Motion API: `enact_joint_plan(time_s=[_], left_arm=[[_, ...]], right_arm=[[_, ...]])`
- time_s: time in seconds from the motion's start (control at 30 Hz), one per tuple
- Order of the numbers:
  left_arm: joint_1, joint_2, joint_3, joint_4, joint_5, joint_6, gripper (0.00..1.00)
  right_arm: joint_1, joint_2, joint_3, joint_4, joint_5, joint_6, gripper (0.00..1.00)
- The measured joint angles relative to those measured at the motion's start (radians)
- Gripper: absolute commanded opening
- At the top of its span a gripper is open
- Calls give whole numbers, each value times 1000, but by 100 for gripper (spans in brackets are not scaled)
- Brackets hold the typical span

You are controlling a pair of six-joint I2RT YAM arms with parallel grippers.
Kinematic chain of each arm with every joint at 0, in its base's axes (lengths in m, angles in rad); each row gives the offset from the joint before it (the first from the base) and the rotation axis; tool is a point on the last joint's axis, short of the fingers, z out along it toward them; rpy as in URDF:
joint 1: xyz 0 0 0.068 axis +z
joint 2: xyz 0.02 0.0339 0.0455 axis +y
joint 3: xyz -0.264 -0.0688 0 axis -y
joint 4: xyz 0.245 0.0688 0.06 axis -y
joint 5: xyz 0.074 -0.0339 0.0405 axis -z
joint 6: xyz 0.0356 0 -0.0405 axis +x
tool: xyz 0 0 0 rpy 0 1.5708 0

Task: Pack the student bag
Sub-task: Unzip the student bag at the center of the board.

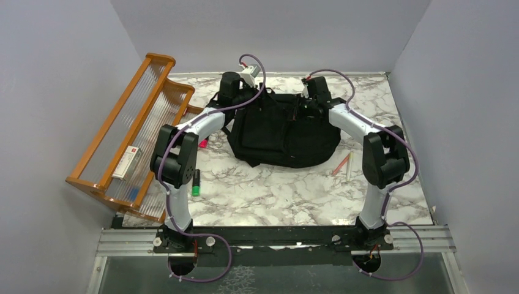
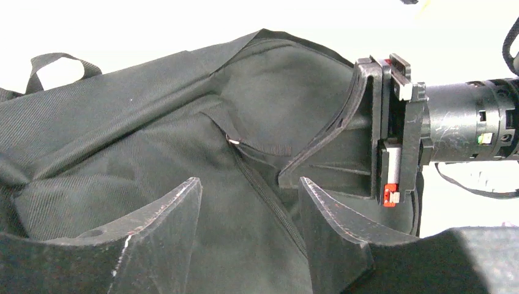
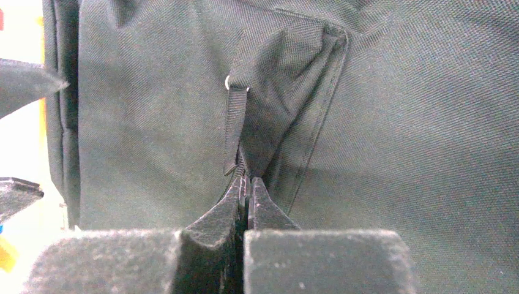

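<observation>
Bag lies at the desk's far middle — right gripper jaws clenched shut just under its zip pull; left gripper hovers over the fabric, jaws released — rack at left.

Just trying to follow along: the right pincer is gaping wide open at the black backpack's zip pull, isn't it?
Not open. The right wrist view shows the right pincer closed tight, fingertips pressed together just below the zip pull on the black backpack.
</observation>
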Motion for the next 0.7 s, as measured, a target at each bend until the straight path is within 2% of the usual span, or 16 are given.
enact_joint_plan(time_s=[0.33, 0.7], left_arm=[[-32, 104, 76, 31, 55, 42, 63], [-56, 139, 77, 53, 64, 270, 71]], right_arm=[[-88, -23, -93, 108, -187, 44, 0], [-123, -30, -119, 151, -275, 69, 1]])
